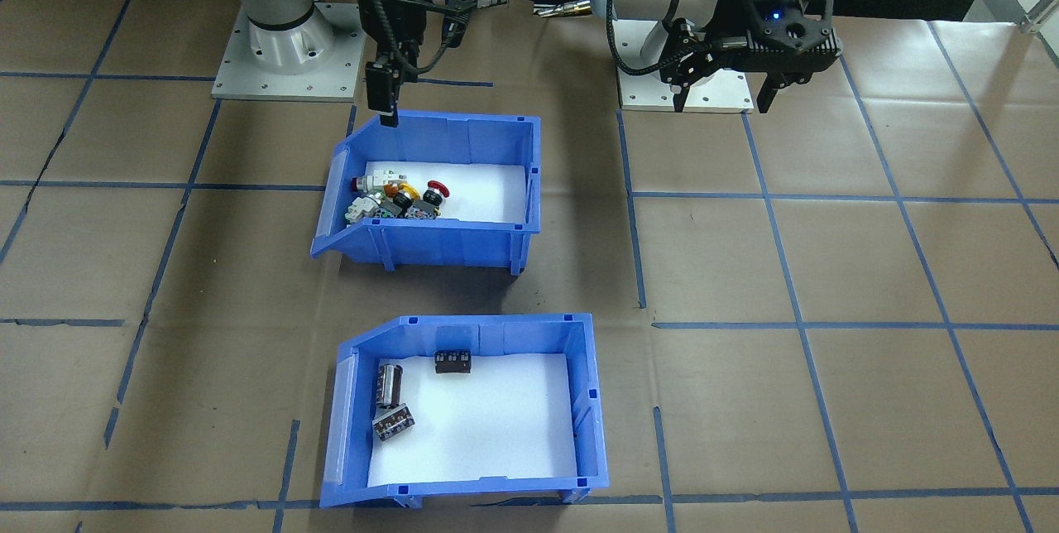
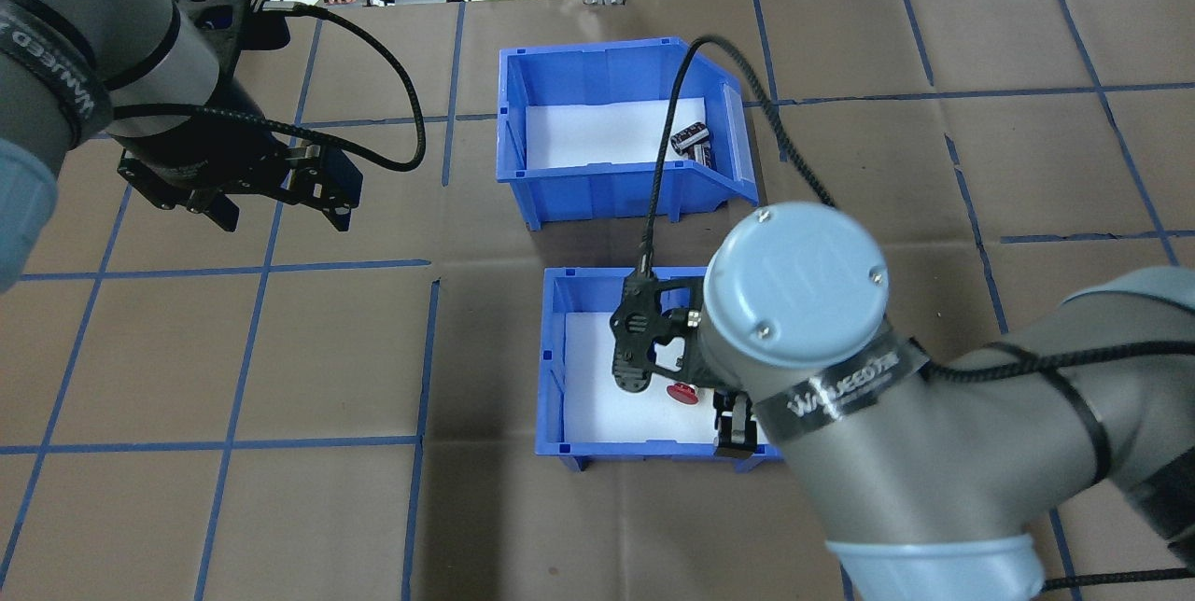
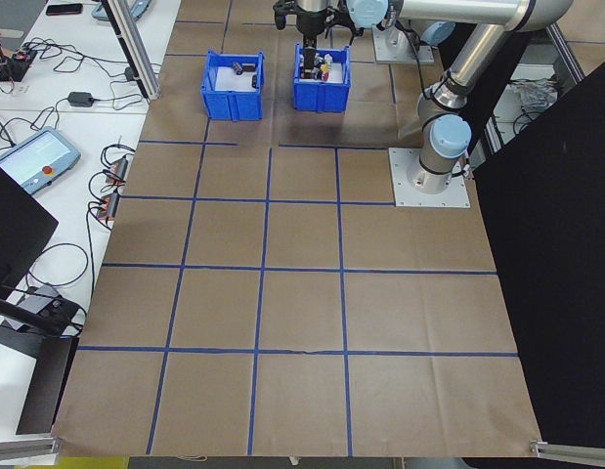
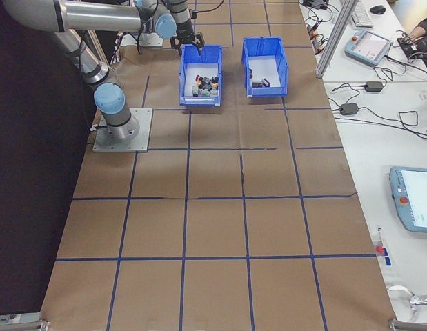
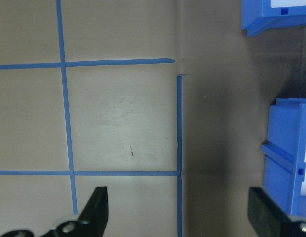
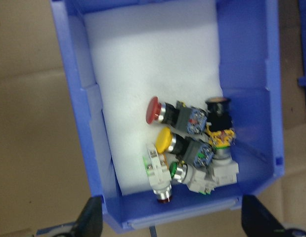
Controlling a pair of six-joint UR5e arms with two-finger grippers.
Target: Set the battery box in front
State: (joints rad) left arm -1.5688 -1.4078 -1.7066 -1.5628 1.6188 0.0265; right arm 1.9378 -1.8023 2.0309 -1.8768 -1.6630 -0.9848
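Overhead exterior view is showing two blue bins lying on brown paper table covering (image 2: 327,517) marked with blue tape lines (image 2: 252,349).

Item 1: battery box (image 1: 463,413), blue plastic with sloped cut-away end and white liner, is sitting on the operators' side of the table, well apart from both grippers. Dark brown cylinder batteries (image 1: 389,400) are lying inside, two near the sloped end, one (image 1: 453,362) against the wall on the robot's side.

Item 2: switch bin (image 1: 434,194), same blue shape, is sitting between the battery box and the robot's bases, just beside the box with a gap. Red, yellow and white push-button switches (image 6: 190,148) are clustering at its sloped end.

Item 3: right gripper (image 6: 172,222) is hanging over the switch bin's sloped end, fingers spread wide apart, grasping nothing.

Item 4: left gripper (image 1: 720,94) is hovering over bare paper near its base, fingers spread apart, holding nothing.
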